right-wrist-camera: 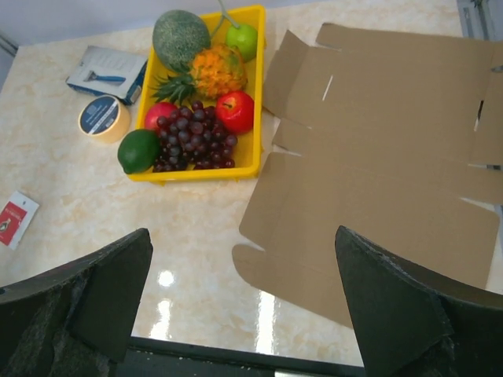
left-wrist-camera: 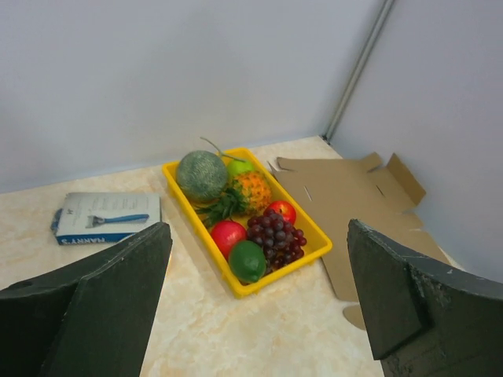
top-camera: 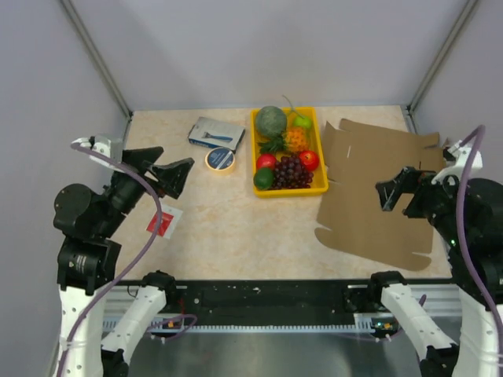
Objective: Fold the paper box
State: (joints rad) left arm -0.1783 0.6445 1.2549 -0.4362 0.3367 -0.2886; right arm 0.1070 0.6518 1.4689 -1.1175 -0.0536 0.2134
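Paper box (top-camera: 377, 200) flat, unfolded, untouched.
At 3 o'clock on table (top-camera: 228, 228), just beside yellow tray (top-camera: 291, 192); left gripper (top-camera: 174, 161) and right gripper (top-camera: 391, 182) gaping wide, holding nothing.

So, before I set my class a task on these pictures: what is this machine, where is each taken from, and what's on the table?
Two robot arms stand at the near edge of the table. One picture looks down from above; the other two come from wrist cameras, their dark fingers at the bottom corners. The left end effector and right end effector are open, empty. On the table lie a flat, unfolded paper box, a yellow tray of fruit, a blue-grey packet, a tape roll and a red sachet.
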